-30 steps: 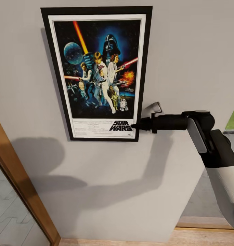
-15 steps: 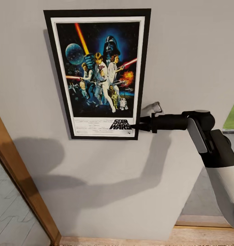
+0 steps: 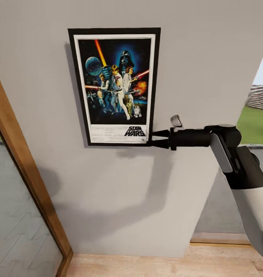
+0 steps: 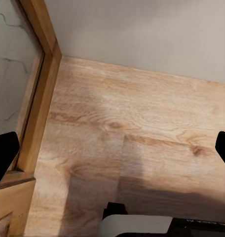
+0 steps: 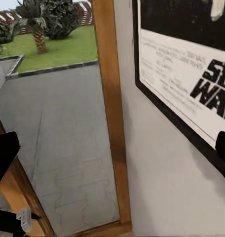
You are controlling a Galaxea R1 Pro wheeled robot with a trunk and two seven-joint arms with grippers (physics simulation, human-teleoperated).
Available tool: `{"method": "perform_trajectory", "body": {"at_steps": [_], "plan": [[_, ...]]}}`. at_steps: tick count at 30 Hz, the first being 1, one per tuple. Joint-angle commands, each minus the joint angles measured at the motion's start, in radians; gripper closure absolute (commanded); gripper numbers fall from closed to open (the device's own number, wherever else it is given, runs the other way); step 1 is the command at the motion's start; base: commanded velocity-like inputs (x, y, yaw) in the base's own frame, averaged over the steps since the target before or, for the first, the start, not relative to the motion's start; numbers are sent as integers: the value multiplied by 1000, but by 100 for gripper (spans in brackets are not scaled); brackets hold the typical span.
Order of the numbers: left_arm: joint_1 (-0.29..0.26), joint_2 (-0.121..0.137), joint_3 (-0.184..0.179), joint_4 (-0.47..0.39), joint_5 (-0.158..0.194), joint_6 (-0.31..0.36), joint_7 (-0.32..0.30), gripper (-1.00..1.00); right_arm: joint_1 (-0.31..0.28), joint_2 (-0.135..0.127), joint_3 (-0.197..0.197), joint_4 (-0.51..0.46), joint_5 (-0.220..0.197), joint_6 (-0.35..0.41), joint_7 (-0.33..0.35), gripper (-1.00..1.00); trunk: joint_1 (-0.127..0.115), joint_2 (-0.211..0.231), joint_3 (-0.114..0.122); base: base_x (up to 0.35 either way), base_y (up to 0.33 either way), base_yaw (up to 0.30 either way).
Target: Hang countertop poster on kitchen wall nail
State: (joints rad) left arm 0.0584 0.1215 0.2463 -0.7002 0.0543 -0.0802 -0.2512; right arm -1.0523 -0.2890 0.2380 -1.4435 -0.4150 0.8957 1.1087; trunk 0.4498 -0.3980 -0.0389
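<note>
Grey kitchen wall (image 3: 208, 57) with the poster (image 3: 116, 86) flat against it, upright, its top edge near the wall's upper part; a wooden door frame (image 3: 27, 184) runs along the wall's left edge and wood floor (image 3: 154, 263) meets its base. Nail is hidden behind the frame, so can't confirm the hook is seated. Step in hand looks like the end of hanging: the right gripper (image 3: 153, 138) sits at the poster's bottom right corner, fingers spread wide and apart, tips just beside or touching the frame corner, nothing clamped between them. Right wrist view shows the poster's lower edge (image 5: 191, 84) with the "STAR WARS" lettering close by, against the wall. Left gripper (image 4: 112, 148) is spread wide too, empty, aimed down at the floor by the door frame. Next move likely calls for drawing the right arm straight back from the wall without nudging the corner, then checking the poster hangs by itself.
</note>
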Motion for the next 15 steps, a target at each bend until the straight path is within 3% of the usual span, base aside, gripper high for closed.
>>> {"method": "perform_trajectory", "body": {"at_steps": [1,3,8,14,15], "plan": [[0,0,2,-1,6,0,-6,-100,2,-1,1,0,-4,5,0,-100,0,-2,-1,-198,0,0],[0,0,2,-1,6,0,-6,-100,23,-1,1,0,-4,5,0,-100,0,-2,3,-104,0,0],[0,-1,0,2,6,0,-6,-100,149,-1,-1,1,-4,-1,0,-100,0,-2,11,-20,0,0],[0,-2,-4,4,6,0,-6,-100,372,-2,-2,9,-2,-117,0,-100,0,-2,21,-4,0,0],[0,-2,-5,5,6,0,-6,-100,438,-2,-2,18,-2,-155,-1,-100,0,-2,22,-1,0,0]]}}
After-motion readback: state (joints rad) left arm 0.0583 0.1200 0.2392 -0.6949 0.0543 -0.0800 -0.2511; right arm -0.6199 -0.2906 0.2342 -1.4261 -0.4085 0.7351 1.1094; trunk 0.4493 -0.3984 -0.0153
